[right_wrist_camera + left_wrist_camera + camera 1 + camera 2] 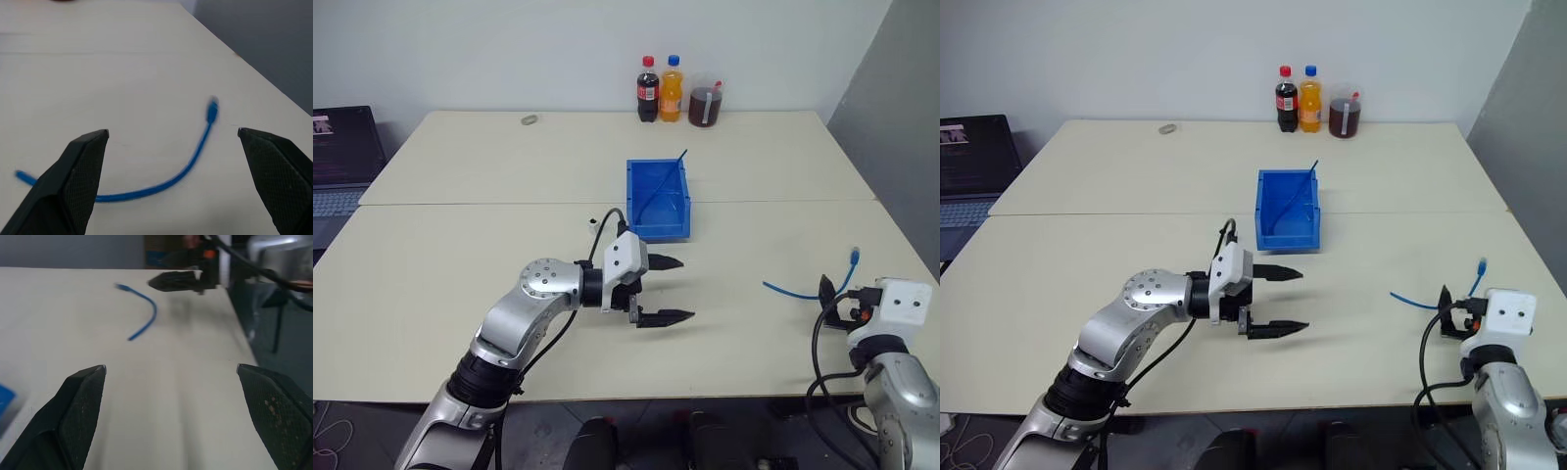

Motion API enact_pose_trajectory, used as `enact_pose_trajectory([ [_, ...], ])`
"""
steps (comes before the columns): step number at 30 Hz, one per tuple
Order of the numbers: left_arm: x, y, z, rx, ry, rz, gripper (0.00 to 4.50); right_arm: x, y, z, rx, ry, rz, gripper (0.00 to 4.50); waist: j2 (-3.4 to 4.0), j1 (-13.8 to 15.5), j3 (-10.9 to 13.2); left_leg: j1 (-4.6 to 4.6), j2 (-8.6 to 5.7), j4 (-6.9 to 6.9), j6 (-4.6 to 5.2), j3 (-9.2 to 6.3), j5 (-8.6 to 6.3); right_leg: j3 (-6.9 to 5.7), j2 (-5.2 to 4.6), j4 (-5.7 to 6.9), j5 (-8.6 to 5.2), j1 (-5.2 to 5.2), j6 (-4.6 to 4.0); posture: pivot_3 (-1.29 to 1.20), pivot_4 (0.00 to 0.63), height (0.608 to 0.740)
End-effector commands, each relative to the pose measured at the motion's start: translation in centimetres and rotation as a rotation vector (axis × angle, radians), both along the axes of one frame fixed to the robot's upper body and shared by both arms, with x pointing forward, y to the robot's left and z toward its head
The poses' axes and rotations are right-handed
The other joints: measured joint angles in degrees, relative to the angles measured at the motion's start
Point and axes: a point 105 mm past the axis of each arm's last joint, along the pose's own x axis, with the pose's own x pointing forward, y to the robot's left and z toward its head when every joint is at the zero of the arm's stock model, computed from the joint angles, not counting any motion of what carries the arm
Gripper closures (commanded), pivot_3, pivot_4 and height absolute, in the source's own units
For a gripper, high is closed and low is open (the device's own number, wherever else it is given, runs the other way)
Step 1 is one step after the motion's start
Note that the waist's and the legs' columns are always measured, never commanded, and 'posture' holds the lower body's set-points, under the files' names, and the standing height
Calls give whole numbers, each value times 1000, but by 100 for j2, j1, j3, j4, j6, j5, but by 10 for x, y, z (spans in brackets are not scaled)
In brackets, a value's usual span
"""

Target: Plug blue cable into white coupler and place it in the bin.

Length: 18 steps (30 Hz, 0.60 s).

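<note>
Blue cable (pixel 803 290) lies flat on the surface (pixel 460 255), at the robot's right, just in front of the right gripper (pixel 171 134). Nothing holds it. In the right wrist view it curves between that gripper's two fingers, which are spread wide.

Left gripper (pixel 666 290) hovers over the middle of the surface, pointing toward the robot's right, fingers spread wide too, nothing between them. It's well apart from the cable. Left wrist view looks across the surface at the cable and the right gripper beyond it.

Bin (pixel 634 201) sits further back, near the centre, beyond the left gripper. A thin dark-blue rod (pixel 668 181) leans inside it, its top poking over the far right corner.

Hard to make out: the middle of the cable is partly covered by the right gripper's fingers in the head views. Plug end (pixel 854 255) is small and blurred. Can't pick out the white coupler with any confidence. A tiny pale speck (pixel 592 220) lies left of the bin, too small to identify.

Cable axis: runs roughly left-right near the gripper, then bends away from the robot, plug end pointing toward the far edge.

Back edge: two bottles (pixel 660 90) and a jar (pixel 705 105).
</note>
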Motion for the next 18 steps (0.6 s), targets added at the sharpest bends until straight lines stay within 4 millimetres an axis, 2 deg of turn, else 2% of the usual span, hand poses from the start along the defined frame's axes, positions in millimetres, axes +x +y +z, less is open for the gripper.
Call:
enact_pose_trajectory([
  [1, -5, -4, 5, 15, -11, -87, 0, 17, -17, -10, 66, 109, -54, 6, -1, 0, 0, 0, 0, 0, 0, 0, 0, 1, 0, 0, 0, 0, 0, 0, 150, 740],
  [5, -5, -7, 6, 9, -14, -100, 0, 42, -35, -22, 118, 192, -69, 6, -1, 7, 1, -1, -5, 3, 2, 8, 1, 7, -3, -2, 5, 0, 2, 0, 150, 740],
  [10, -6, -9, 5, 4, -14, -98, 0, 62, -61, -29, 103, 246, -101, 6, 1, 9, 2, -21, -4, 0, 4, 7, 0, 4, -2, -3, 3, -17, -5, 0, 150, 740],
  [13, -5, -7, 5, 6, -18, -92, 0, 69, -74, -29, 121, 271, -120, 519, 1, 7, 2, -22, -6, 1, 4, 10, 0, 7, -4, -4, 3, -17, -4, 0, 150, 740],
  [18, -5, -5, 7, -2, -22, -86, 0, 71, -85, -34, 185, 302, -150, 1756, 0, 23, 1, -20, -7, 4, 4, 8, 1, 5, -5, -3, 5, -13, -1, 0, 150, 740],
])
